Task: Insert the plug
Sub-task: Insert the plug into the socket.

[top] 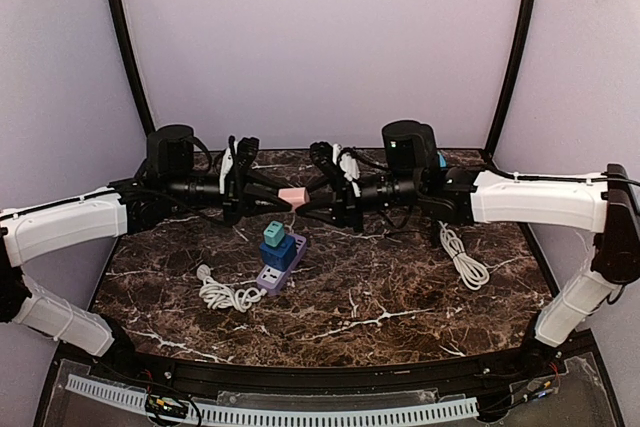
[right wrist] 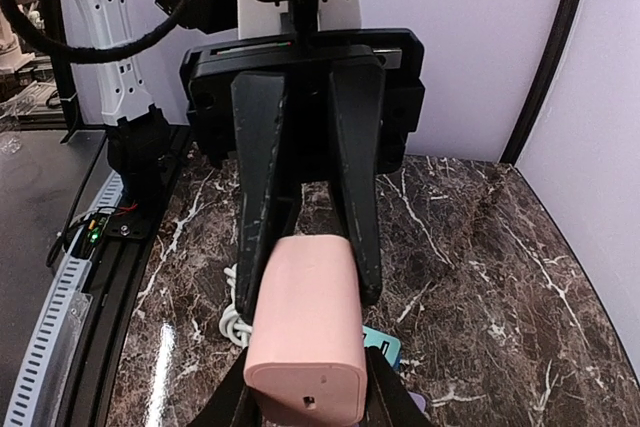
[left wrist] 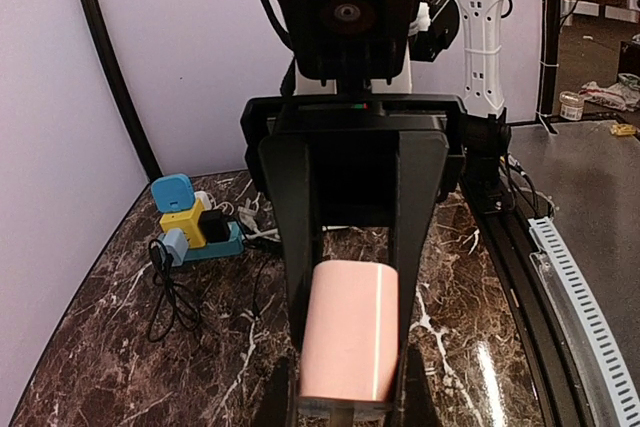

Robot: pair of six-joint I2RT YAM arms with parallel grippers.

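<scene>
A pink plug [top: 292, 194] hangs in the air above the marble table [top: 400, 297], between my two grippers, which meet tip to tip. My left gripper [top: 279, 198] comes from the left and my right gripper [top: 306, 200] from the right. In the left wrist view the plug [left wrist: 348, 332] lies between both pairs of black fingers. In the right wrist view the plug's [right wrist: 305, 332] port end faces the camera, with fingers on both sides. A purple power strip [top: 281, 274] lies below, with a blue adapter [top: 277, 251] in it and a teal one [top: 272, 234] on top of the blue one.
The strip's white cable [top: 226, 295] is coiled to its left. A second white cable [top: 463, 259] lies under the right arm. A teal strip [left wrist: 218, 245] with yellow and blue adapters sits at the back right. Black frame posts stand at the back corners.
</scene>
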